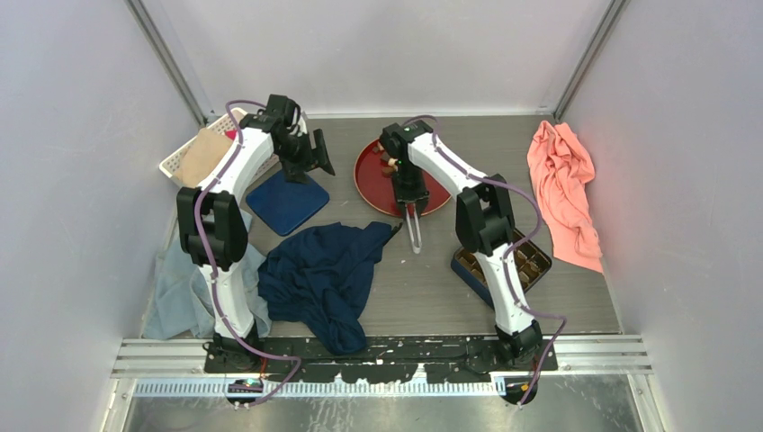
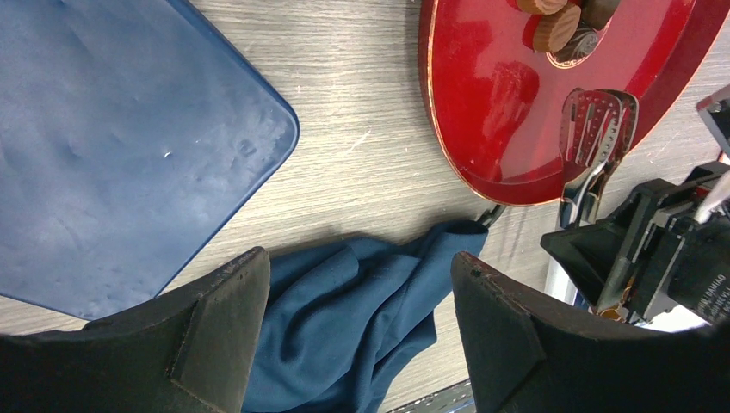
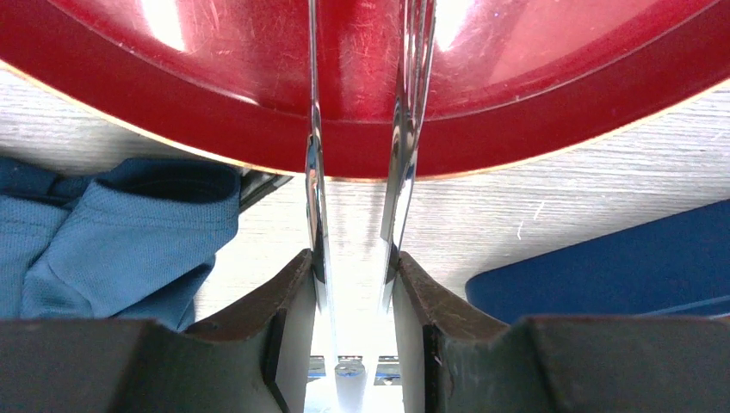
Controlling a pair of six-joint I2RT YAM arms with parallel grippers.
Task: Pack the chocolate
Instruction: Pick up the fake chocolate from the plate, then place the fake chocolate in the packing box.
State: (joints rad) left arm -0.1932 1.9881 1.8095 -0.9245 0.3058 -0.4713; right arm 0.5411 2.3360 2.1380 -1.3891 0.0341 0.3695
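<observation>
Grey wood-grain table, white walls — R tool grips tongs.

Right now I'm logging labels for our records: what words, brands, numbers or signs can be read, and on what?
White print on the right arm's black housing: too small to read.
Emblem on the red tray: half hidden by chocolate, no letters legible.
Tongs: no marking seen.
Nothing else carries text.
</observation>
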